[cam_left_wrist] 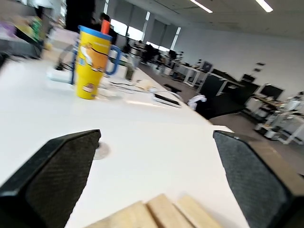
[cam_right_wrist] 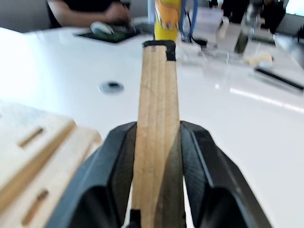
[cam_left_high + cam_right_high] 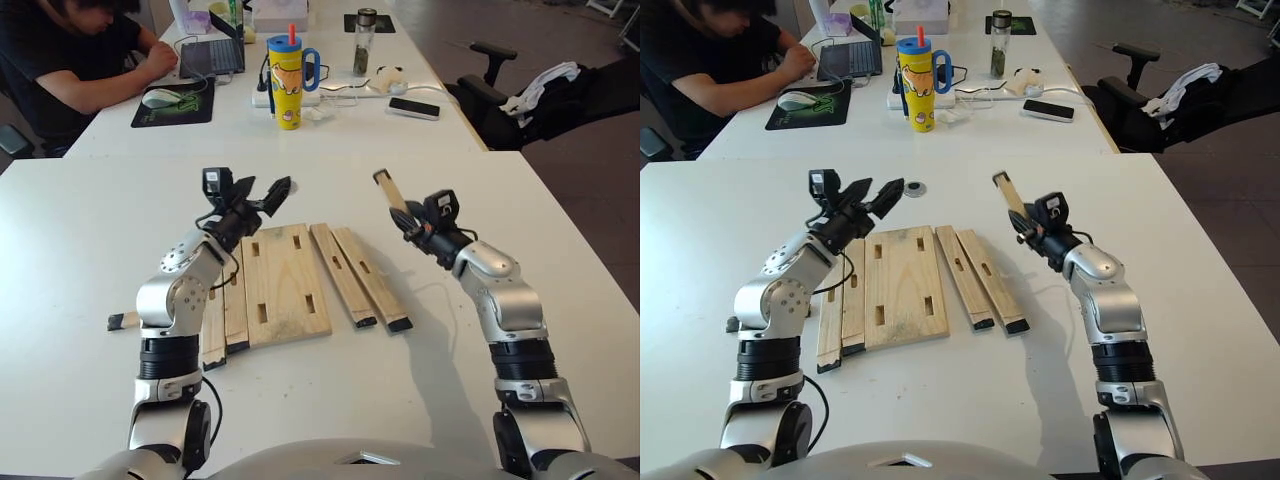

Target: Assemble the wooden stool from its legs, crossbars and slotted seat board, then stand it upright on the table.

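Observation:
The slotted seat board [image 3: 285, 285] lies flat on the white table [image 3: 80, 230]. Two slotted wooden bars [image 3: 358, 276] lie side by side to its right. More wooden pieces [image 3: 226, 312] lie along its left edge, partly under my left arm, and a short piece [image 3: 123, 321] pokes out further left. My left gripper [image 3: 262, 190] hovers above the board's far left corner, open and holding nothing; its fingers [image 1: 52, 185] stand wide apart. My right gripper [image 3: 408, 222] is shut on a wooden crossbar [image 2: 156, 95] with a black tip, held tilted up above the table to the right of the bars.
A round cable grommet [image 3: 912, 186] sits in the table just beyond the board. On the far table stand a yellow cup [image 3: 285, 80], a laptop [image 3: 212, 55] and a phone [image 3: 414, 107]. An office chair [image 3: 490, 95] is at the right.

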Controlling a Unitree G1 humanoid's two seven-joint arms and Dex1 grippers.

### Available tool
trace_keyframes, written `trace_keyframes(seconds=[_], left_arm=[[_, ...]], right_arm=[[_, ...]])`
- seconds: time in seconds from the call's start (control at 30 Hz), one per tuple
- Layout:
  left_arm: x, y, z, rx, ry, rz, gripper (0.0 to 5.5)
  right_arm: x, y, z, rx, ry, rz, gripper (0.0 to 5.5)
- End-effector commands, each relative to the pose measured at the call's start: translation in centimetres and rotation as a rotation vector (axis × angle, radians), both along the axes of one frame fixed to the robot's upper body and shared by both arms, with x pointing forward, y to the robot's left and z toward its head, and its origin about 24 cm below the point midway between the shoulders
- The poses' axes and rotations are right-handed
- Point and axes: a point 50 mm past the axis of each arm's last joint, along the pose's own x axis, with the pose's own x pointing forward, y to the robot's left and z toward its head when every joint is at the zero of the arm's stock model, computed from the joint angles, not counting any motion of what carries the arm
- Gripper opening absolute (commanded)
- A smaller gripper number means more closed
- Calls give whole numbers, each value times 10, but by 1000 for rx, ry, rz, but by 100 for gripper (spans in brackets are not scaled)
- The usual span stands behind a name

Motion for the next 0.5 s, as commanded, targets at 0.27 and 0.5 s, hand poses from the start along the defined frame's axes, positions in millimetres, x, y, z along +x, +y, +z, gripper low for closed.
trace_keyframes(seconds=[0.27, 0.5], left_arm=[[-2, -24, 9, -391, 221, -185, 442], [-2, -30, 21, -465, 238, -224, 442]], right_arm=[[-15, 44, 15, 79, -117, 261, 131], [-22, 52, 14, 92, -115, 352, 131]])
